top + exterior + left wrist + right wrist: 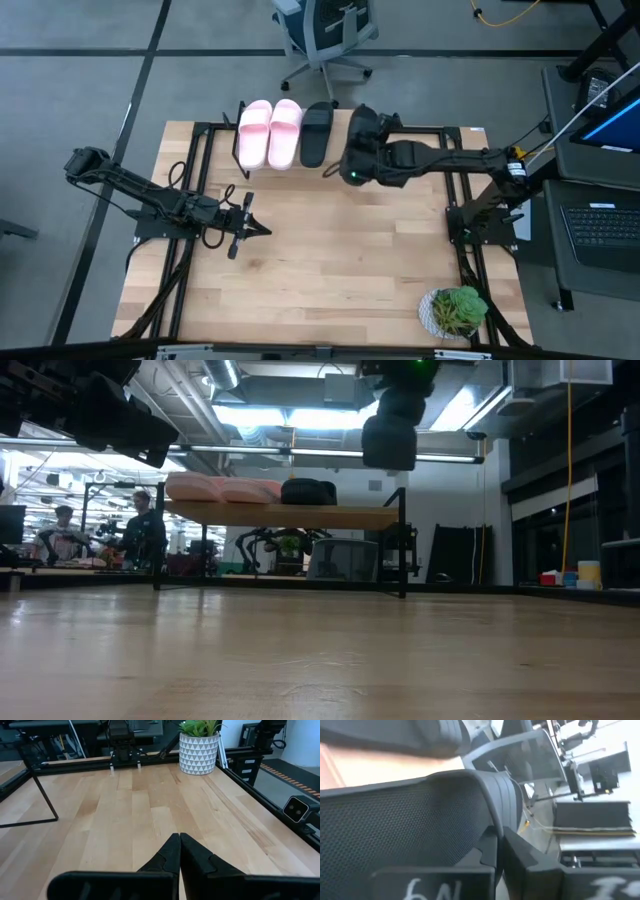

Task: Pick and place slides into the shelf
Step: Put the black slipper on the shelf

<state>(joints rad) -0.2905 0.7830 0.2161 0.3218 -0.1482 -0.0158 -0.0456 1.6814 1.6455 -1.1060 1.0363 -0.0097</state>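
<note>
On the shelf (pixel 430 135) we saw two pink slides (pixel 268 133) and one black slide (pixel 316 133) side by side. The right gripper (pixel 358 135) held the second black slide (pixel 405 827) in its jaws beside them. The left gripper (pixel 262 229) hovered over the tabletop (pixel 330 260), jaws closed and empty.
</note>
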